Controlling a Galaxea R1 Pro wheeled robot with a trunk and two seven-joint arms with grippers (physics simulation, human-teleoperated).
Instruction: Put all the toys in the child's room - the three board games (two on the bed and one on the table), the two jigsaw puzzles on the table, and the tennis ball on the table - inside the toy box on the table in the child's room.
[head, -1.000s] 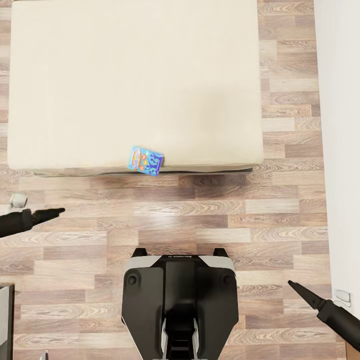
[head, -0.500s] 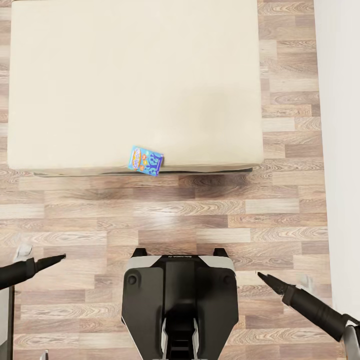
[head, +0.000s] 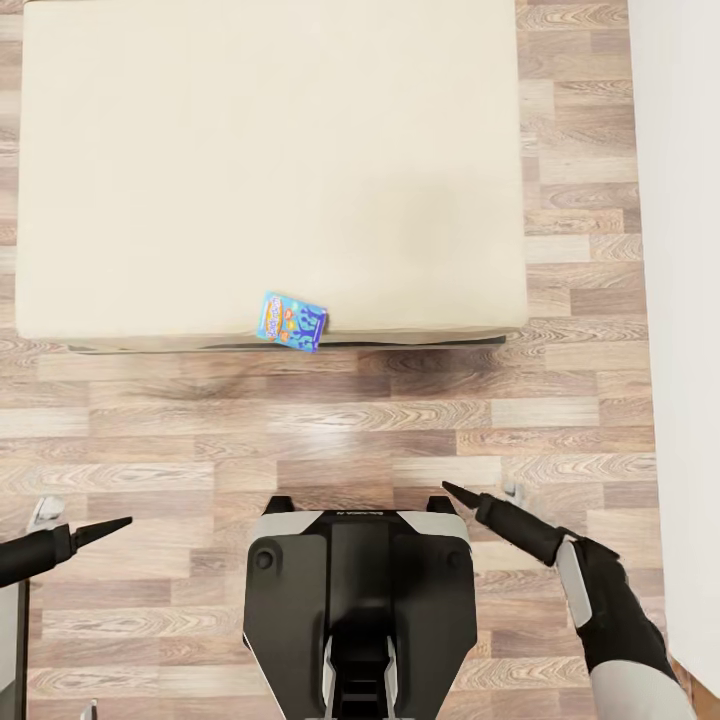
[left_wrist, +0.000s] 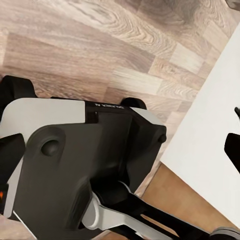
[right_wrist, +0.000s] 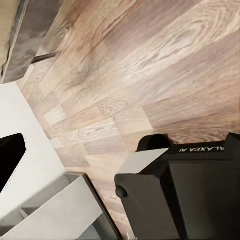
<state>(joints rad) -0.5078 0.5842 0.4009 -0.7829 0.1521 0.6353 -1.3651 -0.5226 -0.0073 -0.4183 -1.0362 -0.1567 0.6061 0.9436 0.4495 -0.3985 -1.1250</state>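
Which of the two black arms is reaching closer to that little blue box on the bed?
The right gripper. Its tip points up past the robot's base toward the blue box at the bed's near edge; the left gripper sits farther out to the side.

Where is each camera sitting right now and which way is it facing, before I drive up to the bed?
Head view: high on the robot, looking down at the bed, the board game at its near edge, plank floor, the robot's base, left gripper, right gripper.
Left wrist view: on the left arm, facing the base and floor.
Right wrist view: on the right arm, facing floor and base.
Shared: all three show base and floor.
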